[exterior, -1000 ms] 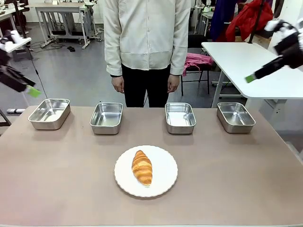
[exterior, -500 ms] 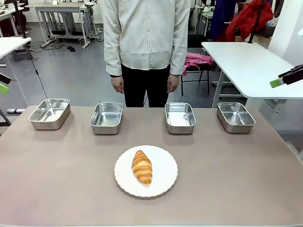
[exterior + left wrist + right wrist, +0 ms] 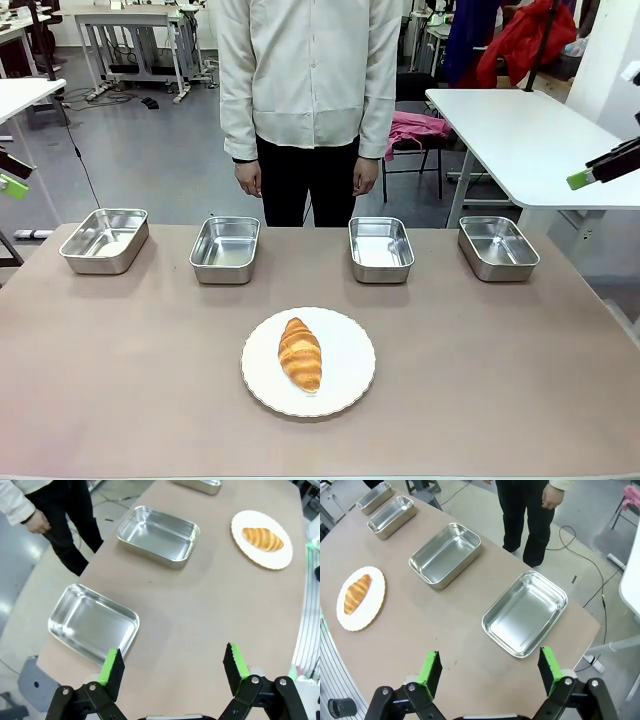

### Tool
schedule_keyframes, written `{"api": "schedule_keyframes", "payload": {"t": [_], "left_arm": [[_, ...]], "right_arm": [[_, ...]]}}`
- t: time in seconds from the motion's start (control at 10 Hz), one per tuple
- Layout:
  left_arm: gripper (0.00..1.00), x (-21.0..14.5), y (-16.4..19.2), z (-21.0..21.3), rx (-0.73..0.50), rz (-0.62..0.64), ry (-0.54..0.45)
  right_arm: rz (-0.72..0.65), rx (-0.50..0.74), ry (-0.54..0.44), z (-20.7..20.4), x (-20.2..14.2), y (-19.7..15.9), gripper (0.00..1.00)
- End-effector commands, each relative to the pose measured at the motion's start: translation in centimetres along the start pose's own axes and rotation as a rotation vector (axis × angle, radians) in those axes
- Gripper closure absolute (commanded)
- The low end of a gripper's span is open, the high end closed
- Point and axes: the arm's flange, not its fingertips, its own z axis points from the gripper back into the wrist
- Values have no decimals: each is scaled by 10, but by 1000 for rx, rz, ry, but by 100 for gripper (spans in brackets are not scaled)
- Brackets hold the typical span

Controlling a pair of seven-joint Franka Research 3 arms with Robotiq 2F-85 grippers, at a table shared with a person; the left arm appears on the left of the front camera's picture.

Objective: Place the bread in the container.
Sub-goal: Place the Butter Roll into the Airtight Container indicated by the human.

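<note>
Your left gripper (image 3: 12, 182) is now pulled back to the frame's 9 o'clock edge, where a second ago its fingers reached in toward the table's far-left corner. Your right gripper (image 3: 585, 176) has drawn out toward 3 o'clock and sits slightly lower, its wrist now past the edge.

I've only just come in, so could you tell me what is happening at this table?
Nothing is being handled yet. The croissant lies on the plate mid-table, and the four trays beyond it are empty. The left gripper and right gripper hover open above the table's ends. The person stands at the far side, hands down.
</note>
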Motion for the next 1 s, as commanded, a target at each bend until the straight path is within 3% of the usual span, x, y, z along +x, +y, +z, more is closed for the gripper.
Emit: {"api": "schedule_keyframes", "payload": {"t": [0.0,0.4,0.9], "left_arm": [[0,-2,-1,24,7,22,-63],[0,0,-7,67,11,73,-174],[0,5,-7,61,-5,118,-239]], "right_arm": [[21,38,-51,11,3,-25,0],[24,44,-124,26,8,-37,0],[5,66,-156,26,13,-54,0]]}}
